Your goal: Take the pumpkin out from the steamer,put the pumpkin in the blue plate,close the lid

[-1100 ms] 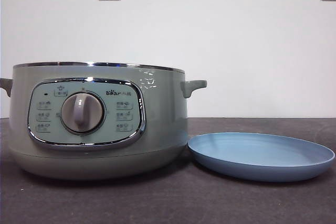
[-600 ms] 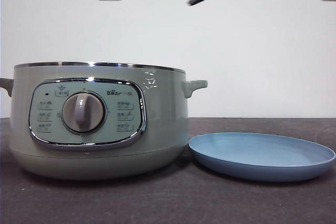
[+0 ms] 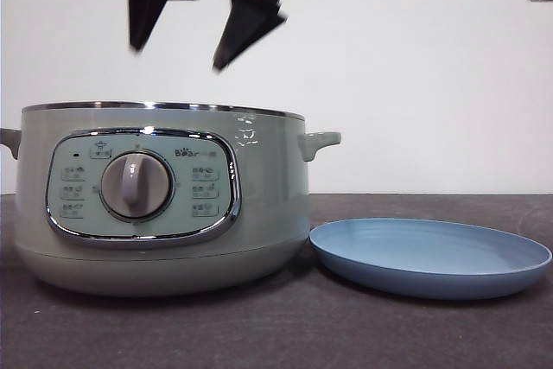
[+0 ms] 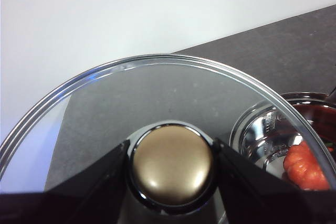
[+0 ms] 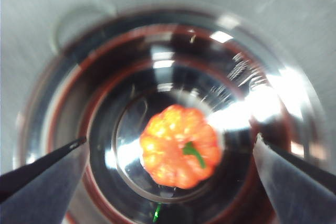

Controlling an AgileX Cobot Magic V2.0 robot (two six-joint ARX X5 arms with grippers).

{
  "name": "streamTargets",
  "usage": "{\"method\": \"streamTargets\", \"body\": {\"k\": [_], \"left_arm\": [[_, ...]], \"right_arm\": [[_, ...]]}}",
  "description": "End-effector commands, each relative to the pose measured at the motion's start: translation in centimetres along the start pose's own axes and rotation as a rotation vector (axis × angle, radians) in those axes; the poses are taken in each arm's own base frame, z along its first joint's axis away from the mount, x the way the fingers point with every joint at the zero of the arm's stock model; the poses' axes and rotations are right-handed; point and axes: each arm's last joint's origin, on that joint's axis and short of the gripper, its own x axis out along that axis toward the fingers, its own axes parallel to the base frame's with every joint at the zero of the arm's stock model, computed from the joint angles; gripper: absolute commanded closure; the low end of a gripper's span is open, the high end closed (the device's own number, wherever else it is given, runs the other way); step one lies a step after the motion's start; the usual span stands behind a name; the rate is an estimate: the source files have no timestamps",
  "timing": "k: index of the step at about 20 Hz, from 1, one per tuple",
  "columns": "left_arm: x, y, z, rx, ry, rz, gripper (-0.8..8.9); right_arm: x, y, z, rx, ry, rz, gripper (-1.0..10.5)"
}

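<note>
Surface: dark grey table (image 3: 285,334), white wall w/ sockets behind. Steamer (image 3: 160,200) open; blue plate (image 3: 430,257) just beside it, bare. Right gripper (image 3: 177,58) above steamer, jaws wide apart, holding nothing. You see pumpkin (image 5: 180,146) on pot floor, stem up. Left gripper (image 4: 170,166) clamped on knob of glass lid (image 4: 105,103), held off to the side.
</note>
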Motion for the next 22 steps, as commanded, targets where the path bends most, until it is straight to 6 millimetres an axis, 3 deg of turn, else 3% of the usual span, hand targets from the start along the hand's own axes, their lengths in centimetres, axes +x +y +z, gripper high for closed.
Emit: {"method": "streamTargets", "body": {"k": [1,9,12,13,14,15,16,19,22], "left_arm": [[-0.7,0.4,0.6,-0.019,-0.064,0.012,8.21],[-0.7,0.4,0.4,-0.012,-0.048,0.01,8.21],[-0.7,0.4,0.3,-0.006,-0.037,0.0,8.21],[-0.7,0.3,0.3,-0.003,-0.03,0.0,8.21],[-0.7,0.3,0.2,-0.001,-0.026,-0.001,8.21],[-0.7,0.3,0.2,0.0,-0.025,-0.001,8.21],[-0.7,0.3,0.2,0.0,-0.025,-0.001,8.21],[-0.7,0.3,0.2,-0.001,-0.026,-0.003,8.22],[-0.3,0.2,0.3,0.003,-0.019,-0.003,8.21]], "right_arm": [[2.3,0.1,-0.3,-0.016,0.05,0.005,3.7],[9.0,-0.6,-2.0,-0.005,0.198,0.023,3.8],[10.3,-1.2,-2.6,0.011,0.223,0.026,3.9],[10.3,-1.4,-2.6,0.013,0.223,0.021,4.6],[10.3,-1.3,-2.6,0.012,0.223,0.022,6.8],[9.9,-1.3,-2.5,0.012,0.22,0.023,9.0],[9.6,-1.3,-2.4,0.011,0.214,0.021,9.6],[5.7,-1.3,-1.4,0.012,0.145,0.007,9.6],[-1.4,-2.0,-1.6,0.031,0.115,-0.015,9.6]]}}
